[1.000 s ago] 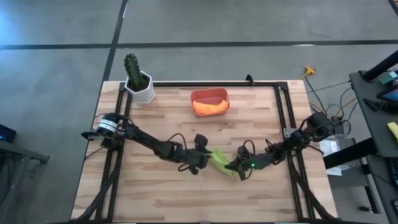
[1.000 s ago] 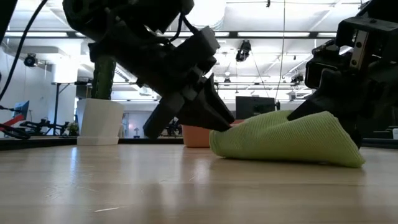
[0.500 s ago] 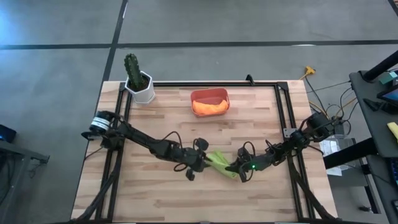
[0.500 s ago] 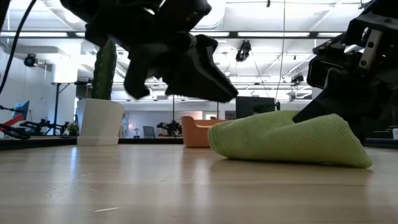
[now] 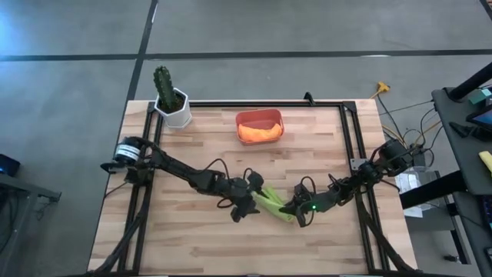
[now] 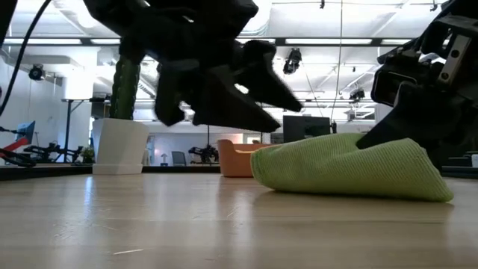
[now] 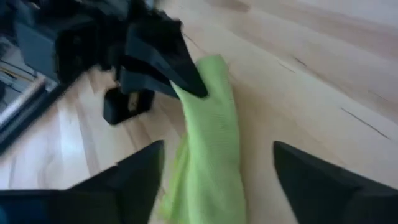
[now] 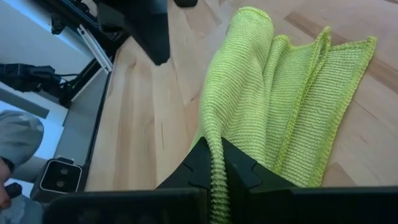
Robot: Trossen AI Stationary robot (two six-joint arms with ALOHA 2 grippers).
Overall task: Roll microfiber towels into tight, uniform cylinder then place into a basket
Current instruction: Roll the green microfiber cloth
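Lime green towel (image 5: 273, 203) mid-counter (image 5: 323, 154), pinched by right gripper (image 5: 293, 208); left gripper (image 5: 256, 198) astride it, jaws apart; no legible writing.

A wooden table (image 5: 200, 146) carries a red tub (image 5: 260, 127), a potted cactus (image 5: 171, 100) beside it, and a green towel (image 5: 270, 202) nearer the front.
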